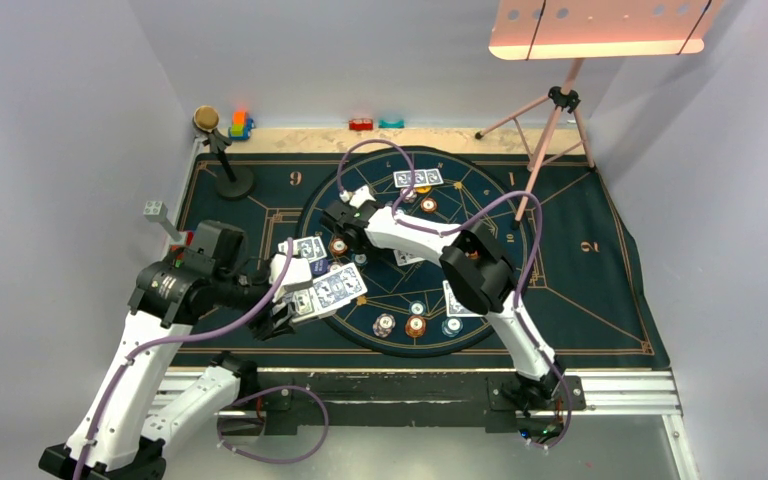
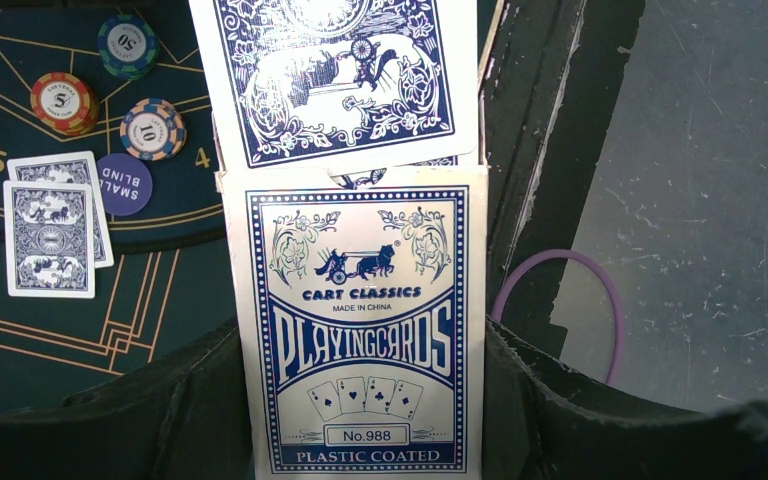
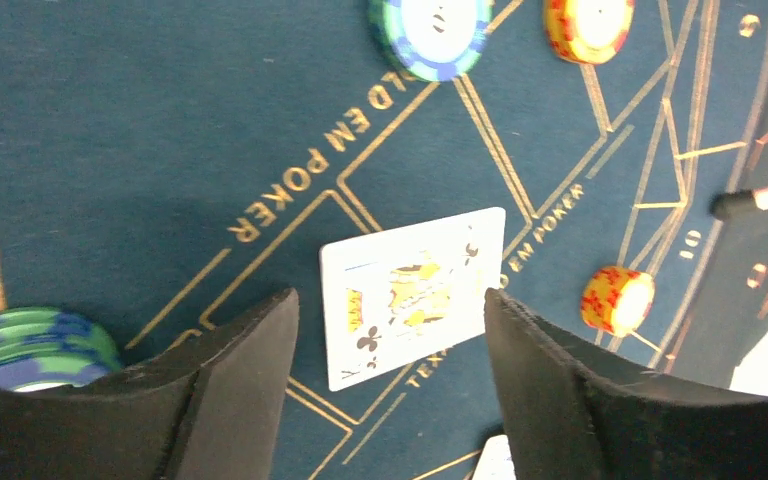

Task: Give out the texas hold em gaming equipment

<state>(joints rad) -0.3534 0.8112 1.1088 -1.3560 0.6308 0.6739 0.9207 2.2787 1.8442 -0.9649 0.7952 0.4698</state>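
My left gripper [image 2: 362, 350] is shut on a blue-and-white playing-card box [image 2: 360, 340], held over the mat's near left part [image 1: 325, 292]. A patterned-back card [image 2: 335, 70] sticks out of the box's top. Over the left part of the round mat, my right gripper [image 3: 390, 300] stands open with nothing between its fingers. A face-up king of clubs [image 3: 415, 295] lies on the mat just beyond them. Face-down card pairs [image 1: 417, 178] [image 1: 303, 247] [image 1: 457, 300] and chips [image 1: 415, 325] are spread around the circle. A purple small-blind button [image 2: 125, 183] sits beside two cards [image 2: 50, 235].
A tripod [image 1: 550, 120] stands at the back right and a small stand [image 1: 222, 150] at the back left. Toy blocks [image 1: 240, 125] line the far edge. The metal rail [image 1: 610, 390] runs along the near edge. Chips [image 3: 430, 30] [image 3: 617, 298] [image 3: 30, 345] ring the right gripper.
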